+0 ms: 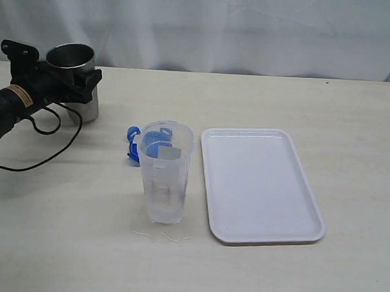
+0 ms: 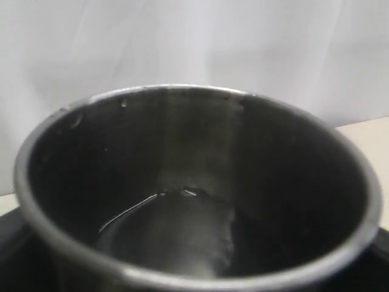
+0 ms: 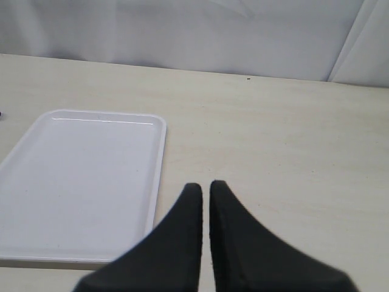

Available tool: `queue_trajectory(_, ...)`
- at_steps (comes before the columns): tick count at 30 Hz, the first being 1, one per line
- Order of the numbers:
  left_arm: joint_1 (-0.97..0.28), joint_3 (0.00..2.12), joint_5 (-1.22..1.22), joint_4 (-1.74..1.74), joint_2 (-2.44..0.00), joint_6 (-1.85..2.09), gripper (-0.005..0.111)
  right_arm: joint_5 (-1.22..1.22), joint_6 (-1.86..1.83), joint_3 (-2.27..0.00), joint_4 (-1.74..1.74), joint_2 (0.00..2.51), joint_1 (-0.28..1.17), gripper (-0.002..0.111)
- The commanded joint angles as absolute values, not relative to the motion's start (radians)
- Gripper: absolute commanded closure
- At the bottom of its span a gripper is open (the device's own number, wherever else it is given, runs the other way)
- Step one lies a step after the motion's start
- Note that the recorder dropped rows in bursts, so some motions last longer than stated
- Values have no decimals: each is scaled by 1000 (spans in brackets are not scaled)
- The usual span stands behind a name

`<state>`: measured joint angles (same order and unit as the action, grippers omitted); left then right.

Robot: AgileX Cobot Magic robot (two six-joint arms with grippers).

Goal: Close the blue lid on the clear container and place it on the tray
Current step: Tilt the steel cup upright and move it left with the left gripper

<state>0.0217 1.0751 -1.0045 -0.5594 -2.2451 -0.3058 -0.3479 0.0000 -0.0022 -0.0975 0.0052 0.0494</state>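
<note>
The clear container [image 1: 164, 177] stands upright and uncovered in the middle of the table. The blue lid [image 1: 132, 135] lies on the table just behind it, partly seen through the container's wall. To the right lies the white tray [image 1: 258, 184], with nothing on it; the right wrist view also shows the tray [image 3: 79, 182]. My left gripper [image 1: 62, 75] is at the far left, closed around a steel cup [image 1: 72, 60]. The cup's dark inside [image 2: 194, 201] fills the left wrist view. My right gripper [image 3: 205, 185] is shut and holds nothing, over bare table beside the tray's edge. It is outside the exterior view.
A black cable [image 1: 49, 146] from the left arm loops across the table at the left. A white cloth backdrop [image 1: 252, 25] runs along the table's far edge. A few small clear scraps [image 1: 165, 235] lie in front of the container.
</note>
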Motion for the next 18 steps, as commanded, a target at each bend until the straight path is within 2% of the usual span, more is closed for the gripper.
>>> queue_trajectory(1,21,1089,-1089,-538,-2250,-284,107,-346,0,0,-90,0,46,104)
queue_trajectory(13,21,1089,-1040,-537,-2257,-284,105,-346,0,0,-90,0,46,104)
queue_trajectory(15,21,1089,-1011,-537,-2257,-284,99,-346,0,0,-90,0,46,104)
queue_trajectory(18,21,1089,-970,-537,-2257,-284,77,-346,0,0,-90,0,46,104)
